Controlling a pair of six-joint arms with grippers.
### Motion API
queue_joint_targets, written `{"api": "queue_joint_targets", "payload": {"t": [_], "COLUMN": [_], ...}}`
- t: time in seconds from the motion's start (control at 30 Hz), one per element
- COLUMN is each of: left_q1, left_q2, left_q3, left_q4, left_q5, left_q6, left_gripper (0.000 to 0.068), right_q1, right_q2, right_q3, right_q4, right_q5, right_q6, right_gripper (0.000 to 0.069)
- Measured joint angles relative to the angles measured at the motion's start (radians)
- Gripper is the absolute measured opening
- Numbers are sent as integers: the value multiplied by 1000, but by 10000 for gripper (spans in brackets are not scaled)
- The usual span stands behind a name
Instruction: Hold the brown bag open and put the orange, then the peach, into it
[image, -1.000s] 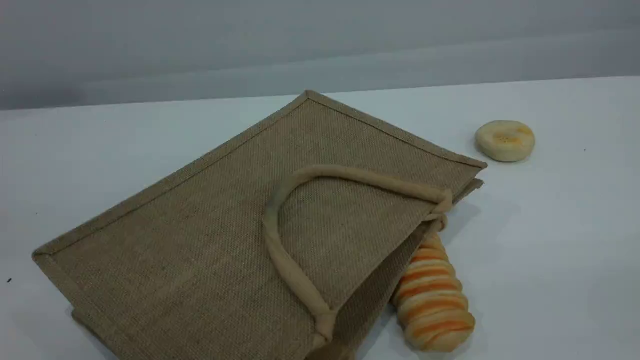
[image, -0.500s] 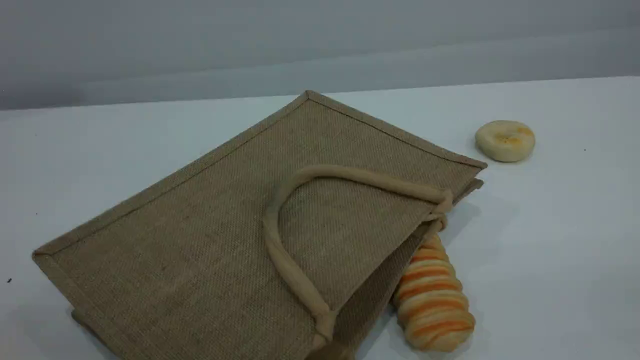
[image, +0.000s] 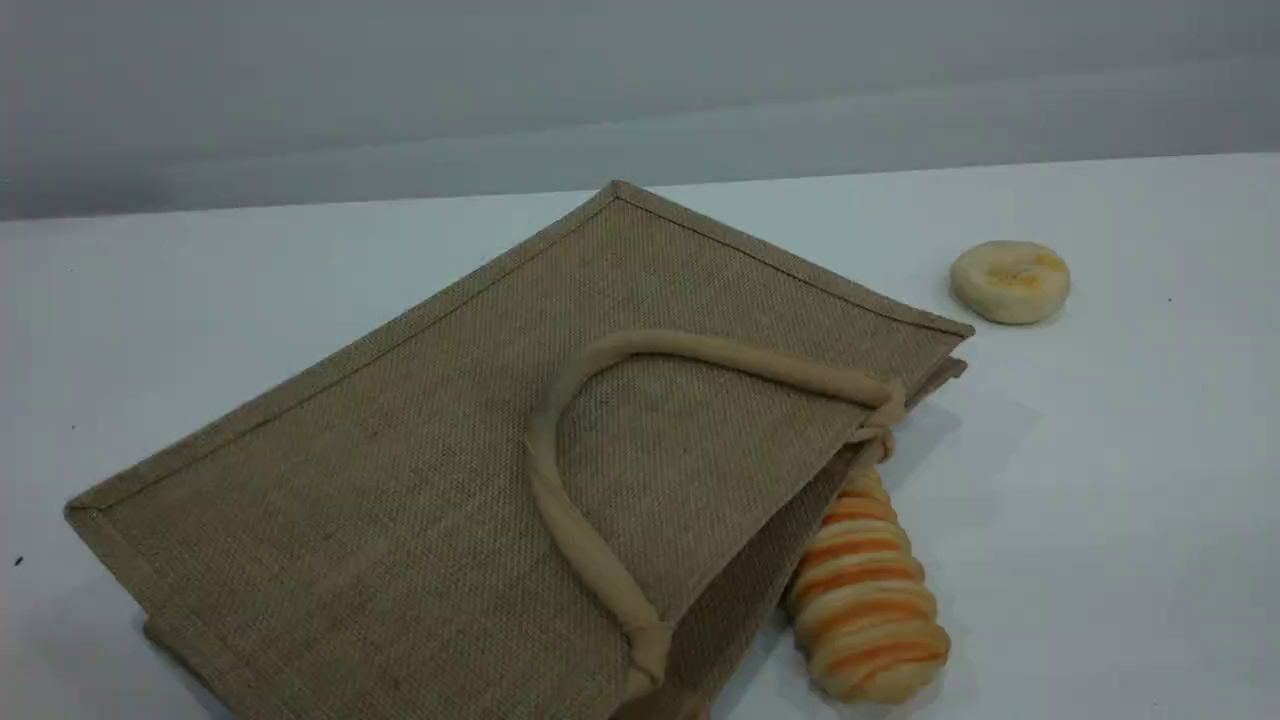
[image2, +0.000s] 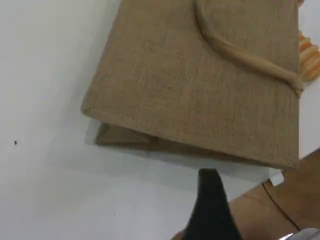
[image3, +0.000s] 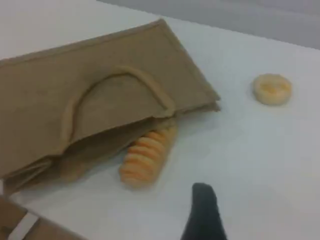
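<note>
Jute dominates the left and middle of the scene: the large tan-brown woven brown bag (image: 420, 470) lies flat on the white table (image: 1100, 520), its mouth towards the right, and one beige padded cord handle (image: 570, 520) curves across its upper face. In the left wrist view the left gripper (image2: 210, 210) shows one dark fingertip above bare table just beside the bag's folded edge, touching nothing; the jaws stand wide apart. Right of the bag's mouth, touching it, lies a long orange-and-cream striped bread loaf (image: 865, 600). Farther right, well apart, sits a flat pale-yellow round bun (image: 1010, 281). The right gripper (image3: 202, 212) hangs over empty table near the loaf, jaws spread, holding nothing.
</note>
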Motion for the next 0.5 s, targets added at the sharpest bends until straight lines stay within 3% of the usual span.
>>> {"api": "queue_joint_targets", "payload": {"t": [0.33,0.5], "left_q1": [0,26], "left_q2": [0,2], "left_q3": [0,0], "left_q4": [0,-2], "left_q5": [0,0], "left_q6": [-1,-1], "left_gripper": [459,459], "right_q1": [-434,-539], "right_q2": [0,0], "right_q3": [0,0], "right_q4": [0,0], "right_q5": [0,0], "right_q6": [-1,-1], "right_gripper": [458,458]}}
